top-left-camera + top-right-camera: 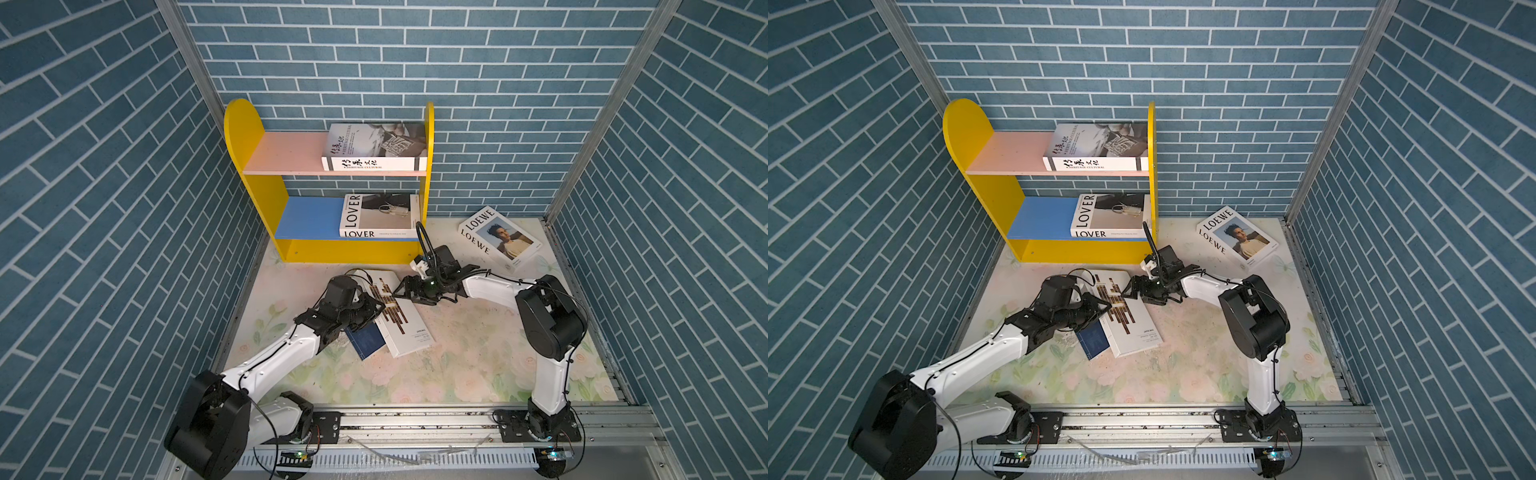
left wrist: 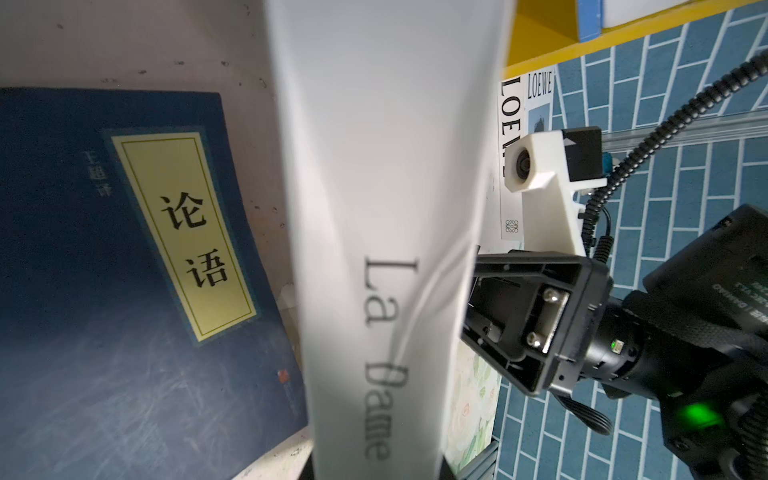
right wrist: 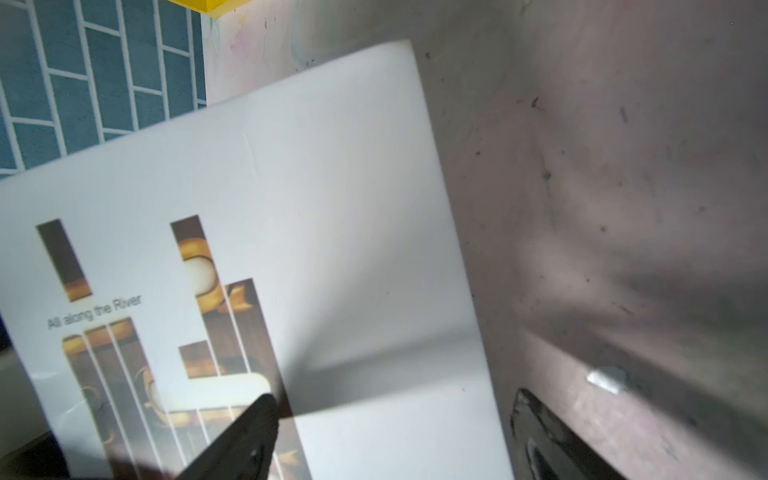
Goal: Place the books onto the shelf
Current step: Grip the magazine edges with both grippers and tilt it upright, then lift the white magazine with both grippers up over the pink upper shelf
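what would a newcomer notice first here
The yellow shelf at the back, with the Heritage Cultural book on its pink board and the LOVER book on the blue. Mid-table, the left arm and right arm meet at the brown-bar book, which overlaps a navy book.

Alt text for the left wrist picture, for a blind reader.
The spine of a white book, printed La Dame, fills the middle, with a navy book bearing a yellow label beside it. On its other side is the right gripper, the LOEWE book and yellow shelf behind.
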Action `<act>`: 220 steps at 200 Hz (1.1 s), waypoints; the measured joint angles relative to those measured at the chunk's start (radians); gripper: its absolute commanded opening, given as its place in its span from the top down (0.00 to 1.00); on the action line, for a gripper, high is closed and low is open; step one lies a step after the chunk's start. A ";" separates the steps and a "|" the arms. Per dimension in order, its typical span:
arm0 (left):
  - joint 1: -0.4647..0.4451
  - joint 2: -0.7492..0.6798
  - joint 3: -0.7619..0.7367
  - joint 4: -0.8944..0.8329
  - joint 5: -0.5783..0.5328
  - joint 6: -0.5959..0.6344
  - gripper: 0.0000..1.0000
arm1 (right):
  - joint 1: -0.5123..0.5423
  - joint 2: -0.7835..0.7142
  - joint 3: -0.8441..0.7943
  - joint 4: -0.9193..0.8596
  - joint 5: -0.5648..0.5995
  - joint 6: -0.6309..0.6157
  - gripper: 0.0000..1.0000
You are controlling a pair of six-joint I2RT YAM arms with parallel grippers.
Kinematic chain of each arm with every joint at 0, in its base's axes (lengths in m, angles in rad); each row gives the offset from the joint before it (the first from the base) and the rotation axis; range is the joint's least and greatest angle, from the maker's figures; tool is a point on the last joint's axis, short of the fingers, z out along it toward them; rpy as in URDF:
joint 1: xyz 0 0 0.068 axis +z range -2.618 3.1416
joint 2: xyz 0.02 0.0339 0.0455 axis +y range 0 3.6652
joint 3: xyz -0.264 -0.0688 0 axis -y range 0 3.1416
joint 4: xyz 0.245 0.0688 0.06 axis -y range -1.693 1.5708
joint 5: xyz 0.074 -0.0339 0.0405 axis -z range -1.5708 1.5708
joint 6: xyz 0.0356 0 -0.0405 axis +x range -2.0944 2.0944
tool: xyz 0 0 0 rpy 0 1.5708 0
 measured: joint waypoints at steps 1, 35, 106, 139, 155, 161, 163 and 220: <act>0.000 -0.002 0.001 -0.002 0.000 0.001 0.78 | 0.000 -0.004 0.000 -0.003 0.000 0.000 0.11; 0.000 -0.120 0.073 -0.123 0.001 0.053 0.83 | -0.055 -0.193 0.002 -0.057 0.039 -0.009 0.09; 0.001 -0.233 0.515 -0.455 0.127 0.254 0.86 | -0.200 -0.540 0.098 -0.237 0.242 -0.058 0.05; 0.003 -0.227 0.769 -0.571 0.140 0.349 0.85 | -0.198 -0.633 0.158 -0.366 0.396 -0.124 0.02; 0.010 -0.212 0.851 -0.591 0.137 0.378 0.86 | -0.198 -0.678 0.159 -0.402 0.458 -0.140 0.02; 0.017 -0.206 0.876 -0.592 0.137 0.385 0.86 | -0.198 -0.692 0.159 -0.407 0.478 -0.145 0.01; 0.019 -0.204 0.885 -0.592 0.139 0.388 0.86 | -0.198 -0.695 0.159 -0.409 0.483 -0.147 0.02; 0.216 0.043 1.136 -0.353 0.235 0.312 0.88 | -0.198 -0.657 0.311 -0.330 0.519 -0.178 0.02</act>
